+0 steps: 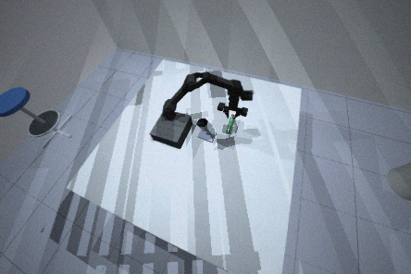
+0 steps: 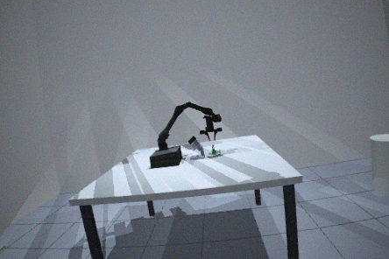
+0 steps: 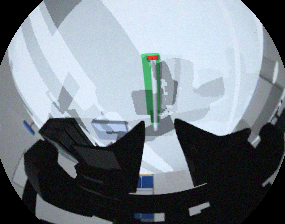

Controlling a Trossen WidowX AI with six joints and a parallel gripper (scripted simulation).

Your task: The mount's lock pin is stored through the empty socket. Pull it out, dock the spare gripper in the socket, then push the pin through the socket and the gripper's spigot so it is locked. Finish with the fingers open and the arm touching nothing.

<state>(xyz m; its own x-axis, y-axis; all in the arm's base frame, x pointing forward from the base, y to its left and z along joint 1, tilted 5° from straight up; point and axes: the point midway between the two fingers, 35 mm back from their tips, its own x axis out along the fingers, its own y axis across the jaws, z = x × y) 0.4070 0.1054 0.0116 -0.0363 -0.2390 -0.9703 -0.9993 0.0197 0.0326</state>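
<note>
My gripper is open partway, with nothing between its fingers. It points down above a narrow green piece. A thin pale rod with a red end runs along the green piece in the wrist view. A tilted stand with a black upper end and a pale base plate stands between this and the arm's base. Which piece is the mount, the spare gripper or the lock pin is too small to tell.
The arm's dark box base is left of the tilted stand. Both stand on the white table. A blue stool and a pale cylinder are away from the table.
</note>
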